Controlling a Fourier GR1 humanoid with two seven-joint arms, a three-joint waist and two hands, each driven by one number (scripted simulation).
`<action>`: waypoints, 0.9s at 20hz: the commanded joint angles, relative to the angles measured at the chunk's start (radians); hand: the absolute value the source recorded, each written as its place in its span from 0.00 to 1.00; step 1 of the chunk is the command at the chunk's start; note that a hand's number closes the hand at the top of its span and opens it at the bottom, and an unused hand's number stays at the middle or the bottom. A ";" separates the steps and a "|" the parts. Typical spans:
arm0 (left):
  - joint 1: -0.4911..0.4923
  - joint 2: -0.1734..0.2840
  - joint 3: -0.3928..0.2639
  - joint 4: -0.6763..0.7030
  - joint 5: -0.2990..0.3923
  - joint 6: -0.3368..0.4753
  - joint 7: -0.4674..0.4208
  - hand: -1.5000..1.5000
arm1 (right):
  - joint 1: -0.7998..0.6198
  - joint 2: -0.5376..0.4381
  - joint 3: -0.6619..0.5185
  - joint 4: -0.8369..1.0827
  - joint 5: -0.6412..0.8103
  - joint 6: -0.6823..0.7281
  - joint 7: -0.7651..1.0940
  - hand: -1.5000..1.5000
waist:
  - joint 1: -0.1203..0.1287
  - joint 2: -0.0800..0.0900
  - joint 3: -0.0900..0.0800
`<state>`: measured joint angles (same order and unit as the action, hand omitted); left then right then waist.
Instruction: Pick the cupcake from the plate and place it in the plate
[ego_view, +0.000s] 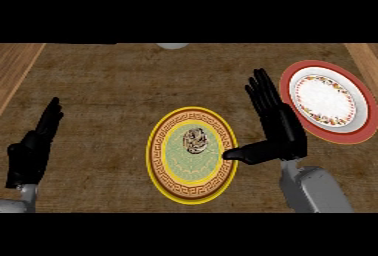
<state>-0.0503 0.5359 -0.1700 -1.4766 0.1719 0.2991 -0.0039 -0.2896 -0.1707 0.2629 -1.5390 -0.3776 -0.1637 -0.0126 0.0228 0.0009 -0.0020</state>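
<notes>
Landmark = yellow-rimmed plate (193, 198), sitting mid-counter on the brown counter top (111, 90); it has a yellow outer edge, a brown band w/ key pattern, then a pale green centre; cupcake (196, 140) sits on that green centre, a bit above the plate's middle, dark swirled top, upright as far as can be told; nothing touching it; right hand (279, 131) is just right of this plate, fingers straight and pointing up-view, held together, palm edge-on toward the plate; thumb sticks out leftward and its tip reaches over the plate's right rim, near the cupcake but apart from it; so hand is spread flat w/ a wide gap between thumb and fingers, holding nothing; grey forearm (314, 190) runs down from it to the lower right of the plate; red-rimmed plate (354, 134) lies up and right of the yellow one, beyond the right hand, white centre w/ a flowery ring, red outer rim; its left side is in view, just right of the right hand's fingers; left hand (33, 150) is well left of the yellow plate, near the view's left edge, fingers up and relaxed, resting, holding nothing; a pale round thing (173, 46) shows at the far edge of the counter, above the yellow plate, mostly cut off, can't tell what it is; lighter wood strips run along the counter's left and right sides
</notes>
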 joint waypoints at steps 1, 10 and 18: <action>0.067 0.021 -0.043 0.004 -0.066 -0.012 -0.064 0.50 | 0.028 0.162 0.029 -0.025 0.109 -0.248 -0.173 0.00 | -0.008 -0.006 0.002; 0.106 0.015 0.042 -0.016 -0.081 -0.066 -0.095 0.50 | 0.182 0.059 0.165 -0.169 0.070 -0.203 -0.207 0.00 | -0.023 -0.003 0.002; 0.148 -0.023 0.000 -0.013 -0.121 -0.036 -0.138 0.50 | -0.011 -0.199 0.256 -0.164 0.248 -0.153 0.225 0.00 | -0.013 -0.005 0.000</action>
<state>0.0852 0.5304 -0.1515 -1.4686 0.0747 0.2448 -0.1463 -0.2332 -0.2729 0.4834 -1.7024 -0.1891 -0.3579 0.0426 0.0057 -0.0035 -0.0015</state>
